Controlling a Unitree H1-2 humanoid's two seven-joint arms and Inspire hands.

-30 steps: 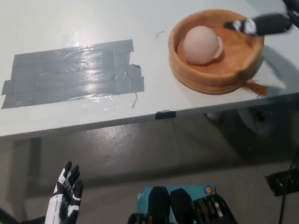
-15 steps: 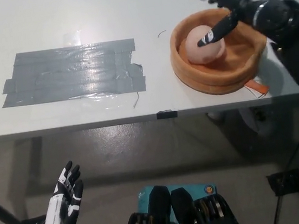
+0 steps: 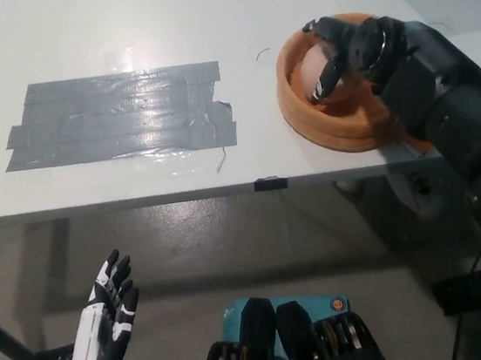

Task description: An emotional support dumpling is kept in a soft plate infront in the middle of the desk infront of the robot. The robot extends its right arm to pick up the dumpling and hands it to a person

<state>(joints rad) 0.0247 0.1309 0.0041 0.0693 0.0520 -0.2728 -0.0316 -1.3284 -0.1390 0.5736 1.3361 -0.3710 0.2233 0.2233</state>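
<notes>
— Dumpling (image 3: 305,74) first: what do we see of it?

— We see a pale pinkish, rounded lump with a smooth, soft-looking surface. Only its left part shows, because the right hand (image 3: 348,44) covers the rest.

— Where does it sit?

— Inside the plate (image 3: 303,115), a round orange-tan dish with a thick padded rim, which lies on the white desk (image 3: 117,28) near the front edge, towards our right side of the view.

— And the right hand, is it closed on the dumpling?

— No, it is open. The black hand is over the plate, right on top of the dumpling, with its fingers (image 3: 326,77) curled down along the dumpling's upper and right side. We see dark fingertips against the pale surface, but they do not grip it. The black arm runs from the lower right up across the plate's right rim.

— What about the other hand?

— The white left hand (image 3: 109,323) is held level in front of the desk at the lower left, palm facing inwards, fingers spread apart and holding nothing.

— Anything else on the desk?

— We see a wide patch of grey tape (image 3: 118,116), laid in overlapping shiny strips, left of the plate and well apart from it. A bit of orange (image 3: 420,142) pokes out at the plate's lower right edge, beside the arm; we cannot make out what it is.
</notes>
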